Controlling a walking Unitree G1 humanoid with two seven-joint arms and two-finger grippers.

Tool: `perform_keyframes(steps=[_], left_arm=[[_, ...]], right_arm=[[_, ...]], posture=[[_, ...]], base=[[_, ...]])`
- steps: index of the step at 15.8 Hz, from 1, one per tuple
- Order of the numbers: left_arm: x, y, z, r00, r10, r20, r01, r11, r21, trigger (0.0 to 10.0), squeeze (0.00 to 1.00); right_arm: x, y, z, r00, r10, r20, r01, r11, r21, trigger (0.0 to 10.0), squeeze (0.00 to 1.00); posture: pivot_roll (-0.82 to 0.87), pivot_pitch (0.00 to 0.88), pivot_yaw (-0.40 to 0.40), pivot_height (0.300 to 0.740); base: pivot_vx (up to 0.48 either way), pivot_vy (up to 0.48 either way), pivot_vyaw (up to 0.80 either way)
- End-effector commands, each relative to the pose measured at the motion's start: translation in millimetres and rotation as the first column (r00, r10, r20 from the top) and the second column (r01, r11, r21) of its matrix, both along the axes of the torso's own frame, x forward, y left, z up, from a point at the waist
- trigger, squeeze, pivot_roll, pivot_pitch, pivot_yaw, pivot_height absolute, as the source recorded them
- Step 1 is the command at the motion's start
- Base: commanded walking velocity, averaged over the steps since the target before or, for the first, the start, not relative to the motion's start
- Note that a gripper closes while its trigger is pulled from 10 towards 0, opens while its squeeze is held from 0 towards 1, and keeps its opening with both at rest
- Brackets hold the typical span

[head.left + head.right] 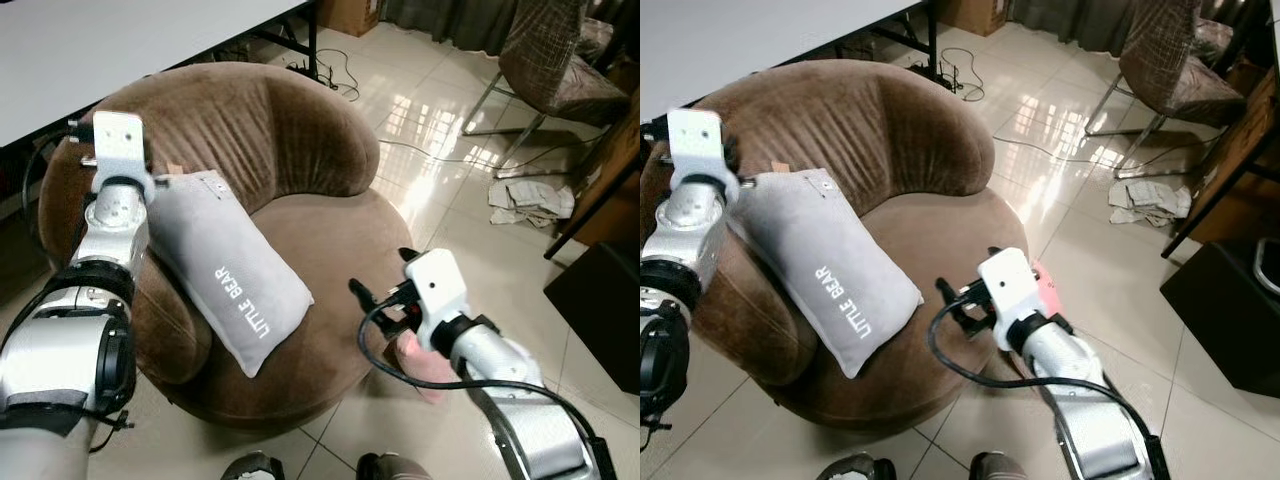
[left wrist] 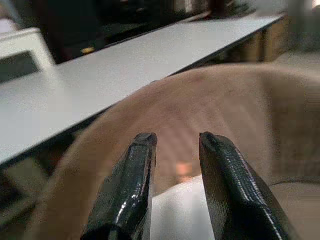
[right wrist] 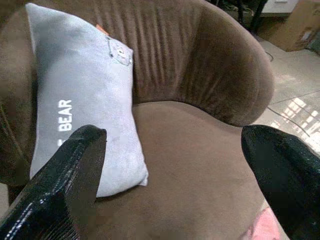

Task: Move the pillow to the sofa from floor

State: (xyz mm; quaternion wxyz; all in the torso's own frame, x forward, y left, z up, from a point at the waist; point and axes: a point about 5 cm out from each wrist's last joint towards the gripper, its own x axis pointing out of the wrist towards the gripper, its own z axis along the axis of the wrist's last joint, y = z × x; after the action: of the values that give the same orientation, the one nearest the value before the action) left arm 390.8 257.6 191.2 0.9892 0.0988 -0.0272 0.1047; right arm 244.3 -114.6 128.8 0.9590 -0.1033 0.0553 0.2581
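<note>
A round brown sofa (image 1: 300,130) with a curved back stands on a glossy tiled floor (image 1: 450,170), with a white worktop (image 1: 130,40) behind it. The grey pillow (image 1: 225,265) printed "LITTLE BEAR" is on the sofa, not the floor: it lies slanted, its upper end against the sofa's left arm and back, its lower end out on the seat cushion. To the far right stands a chair (image 1: 555,65) on metal legs, with crumpled paper (image 1: 530,200) on the tiles below it and a dark box (image 1: 600,300) nearer the robot.

The left claw (image 2: 175,142) sits at the pillow's upper corner by the sofa's rim; its two black fingers (image 2: 127,185) stand a little apart with a gap between them, the pale pillow edge just below them, and they pinch nothing. The right claw (image 1: 372,297) hovers over the seat's front edge, just right of the pillow's lower end and apart from it, its fingers (image 3: 60,185) spread wide and empty. Something pink (image 1: 420,365) lies on the floor under the right wrist
</note>
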Motion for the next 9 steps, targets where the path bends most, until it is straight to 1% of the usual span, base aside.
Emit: perform_keyframes(steps=[1,2,3,4,5,6,7,8,9], left_arm=[[0.4,-13.1,-3,0.993,-0.112,0.025,0.114,0.992,-0.06,10.0,0.0],[-5.4,-24.6,-12,0.98,-0.191,0.052,0.195,0.976,-0.095,10.0,0.0],[-13.7,-32.5,-18,0.969,-0.23,0.087,0.238,0.965,-0.11,10.0,0.0],[-26.7,-37.0,-24,0.96,-0.258,0.107,0.27,0.956,-0.112,10.0,0.0],[-59.1,-46.8,-33,0.938,-0.321,0.13,0.338,0.932,-0.132,10.0,0.0],[-69.8,-48.2,-34,0.938,-0.321,0.133,0.339,0.93,-0.143,10.0,0.0],[-87.2,-51.7,-37,0.939,-0.322,0.119,0.338,0.927,-0.161,10.0,0.0],[-101.4,-58.4,-40,0.931,-0.356,0.084,0.362,0.929,-0.079,10.0,0.0],[-106.9,-62.1,-42,0.926,-0.371,0.072,0.375,0.925,-0.057,10.0,0.0]], right_arm=[[2.9,-6.6,0,0.999,-0.042,0.014,0.043,0.999,-0.019,10.0,0.0],[4.2,-11.0,-1,0.995,-0.098,0.028,0.099,0.995,-0.019,10.0,0.0],[5.0,-13.5,-2,0.99,-0.135,0.036,0.136,0.991,-0.016,10.0,0.0],[4.7,-14.3,-3,0.986,-0.164,0.037,0.164,0.986,-0.01,10.0,0.0],[4.8,-15.1,-6,0.976,-0.213,0.033,0.213,0.977,0.0,10.0,0.0],[4.6,-15.5,-7,0.973,-0.228,0.035,0.228,0.974,0.0,10.0,0.0],[5.5,-17.0,-7,0.965,-0.258,0.036,0.258,0.966,0.007,10.0,0.0],[7.2,-19.2,-8,0.958,-0.283,0.038,0.282,0.959,0.009,10.0,0.0],[8.0,-19.9,-8,0.956,-0.29,0.039,0.29,0.957,0.011,10.0,0.0]], posture=[[-0.09,0.108,-0.002,0.74],[-0.08,0.1,-0.005,0.74],[-0.07,0.096,-0.007,0.74],[-0.07,0.095,-0.011,0.74],[-0.06,0.095,-0.017,0.74],[-0.05,0.095,-0.018,0.74],[-0.04,0.094,-0.024,0.74],[-0.04,0.088,-0.03,0.74],[-0.03,0.086,-0.031,0.74]], base=[[0.0,0.0,0.0],[0.0,0.0,0.0],[0.0,0.0,0.0],[0.0,0.0,0.0],[0.0,0.0,0.0],[0.0,0.0,0.0],[0.0,-0.311,0.0],[0.0,-0.48,0.0],[0.0,-0.48,0.0]])
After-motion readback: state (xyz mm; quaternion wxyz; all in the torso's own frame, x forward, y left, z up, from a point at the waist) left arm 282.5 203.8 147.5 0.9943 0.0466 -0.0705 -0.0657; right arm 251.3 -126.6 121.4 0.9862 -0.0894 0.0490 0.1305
